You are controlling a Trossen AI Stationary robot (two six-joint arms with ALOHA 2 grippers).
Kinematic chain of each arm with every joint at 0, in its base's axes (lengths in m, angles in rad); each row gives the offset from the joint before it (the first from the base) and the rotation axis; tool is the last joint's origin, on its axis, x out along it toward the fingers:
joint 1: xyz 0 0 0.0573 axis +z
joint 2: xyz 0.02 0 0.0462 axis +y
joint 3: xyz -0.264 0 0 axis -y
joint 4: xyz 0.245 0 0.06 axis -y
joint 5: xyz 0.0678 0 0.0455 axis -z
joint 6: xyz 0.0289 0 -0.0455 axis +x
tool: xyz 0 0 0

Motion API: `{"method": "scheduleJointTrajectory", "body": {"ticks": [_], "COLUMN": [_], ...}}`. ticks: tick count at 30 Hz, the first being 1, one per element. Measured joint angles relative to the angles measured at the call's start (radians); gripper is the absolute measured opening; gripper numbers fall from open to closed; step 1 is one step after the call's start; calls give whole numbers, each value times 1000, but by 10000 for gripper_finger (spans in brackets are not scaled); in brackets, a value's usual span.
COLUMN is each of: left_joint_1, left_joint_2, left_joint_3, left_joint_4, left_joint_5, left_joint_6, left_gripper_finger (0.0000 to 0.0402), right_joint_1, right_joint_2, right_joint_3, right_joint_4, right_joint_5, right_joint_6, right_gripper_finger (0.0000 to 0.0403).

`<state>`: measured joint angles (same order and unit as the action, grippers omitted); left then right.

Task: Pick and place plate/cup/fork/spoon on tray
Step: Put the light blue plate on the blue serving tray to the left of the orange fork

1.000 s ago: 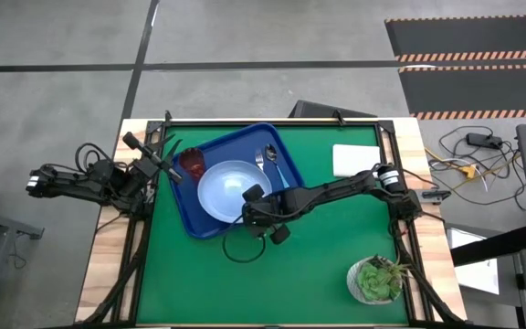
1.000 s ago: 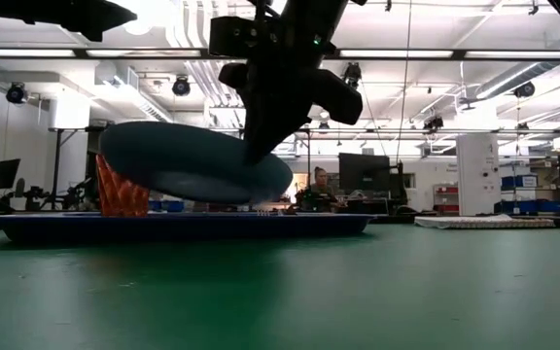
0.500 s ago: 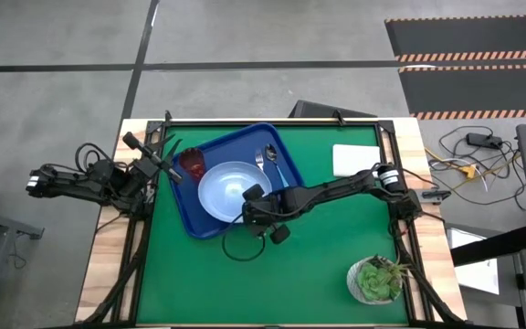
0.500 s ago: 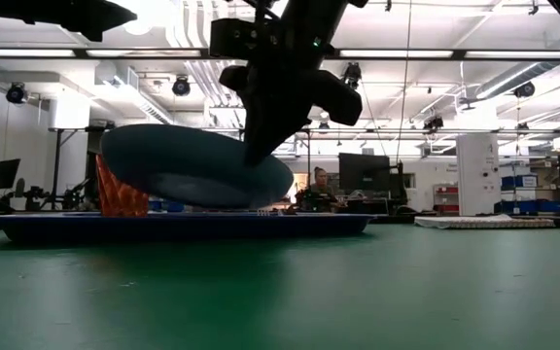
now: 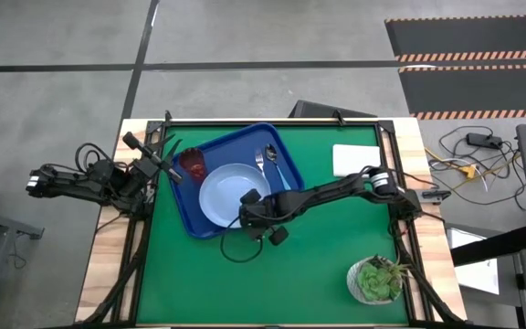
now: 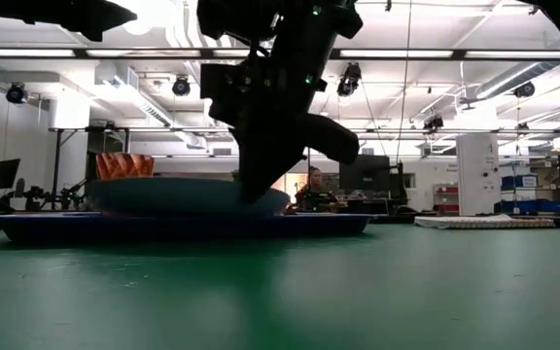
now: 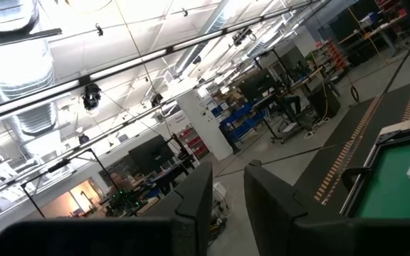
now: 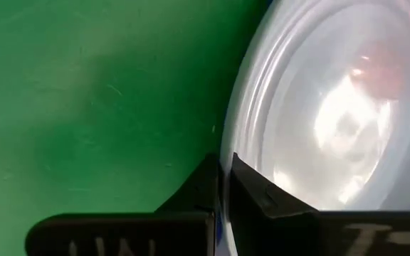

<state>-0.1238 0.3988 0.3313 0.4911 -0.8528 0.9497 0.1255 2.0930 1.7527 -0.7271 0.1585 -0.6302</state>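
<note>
The left gripper waits at the left edge of the green worktop, beside the tray's corner; in its wrist view its jaws stand a little apart, holding nothing. The cup stands upright in the far-left part of the blue tray, close to the plate. The plate lies low and almost level in the tray's middle, its underside at the tray floor in the low view. The right gripper is at the plate's right edge, jaws clamped on its rim, as the right wrist view shows. The fork and spoon lie side by side in the tray's right part, just beyond the plate. A white block lies at the right edge; a potted plant stands well apart.
</note>
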Motion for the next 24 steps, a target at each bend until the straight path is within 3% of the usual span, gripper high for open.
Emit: {"method": "scheduleJointTrajectory", "body": {"ticks": [14,24], "left_joint_1": [0,0], "left_joint_2": [0,0], "left_joint_3": [0,0], "left_joint_4": [0,0], "left_joint_5": [0,0], "left_joint_6": [0,0], "left_gripper_finger": [63,63], "right_joint_1": [-10,-11], "right_joint_2": [-1,-2], "right_joint_3": [1,1], "right_joint_4": [36,75], "right_joint_5": [0,0], "right_joint_6": [-13,-26], "right_gripper_finger": [15,89]}}
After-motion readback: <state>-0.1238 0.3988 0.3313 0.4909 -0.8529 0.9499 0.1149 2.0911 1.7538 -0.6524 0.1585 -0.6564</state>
